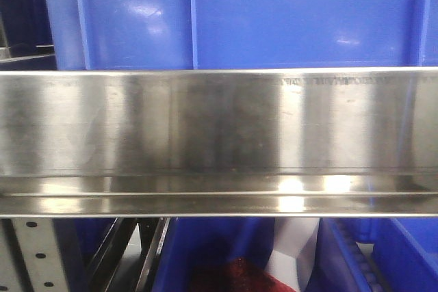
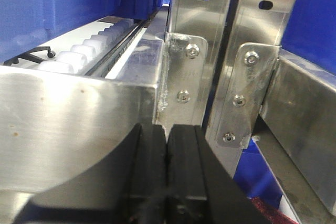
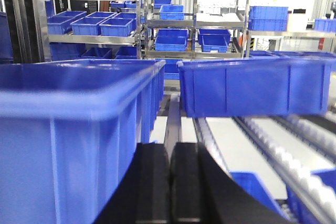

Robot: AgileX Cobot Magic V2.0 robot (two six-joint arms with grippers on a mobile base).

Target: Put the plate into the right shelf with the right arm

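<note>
The plate is not seen in any view, so its place cannot be told. Nearest in the left wrist view, the left end effector [image 2: 167,166] is shown with its two black fingers pressed together, nothing between them; its lower part is cut off by the frame. In the right wrist view, the right end effector [image 3: 170,182] is likewise closed and empty, between two blue bins [image 3: 73,129]. Beyond, the right shelf [image 1: 219,135] is filled out by its steel lip in the front view, and two perforated uprights [image 2: 210,35] are seen.

Distant steel racks [image 3: 168,19] — blue bins [image 3: 170,11], bright light
</note>
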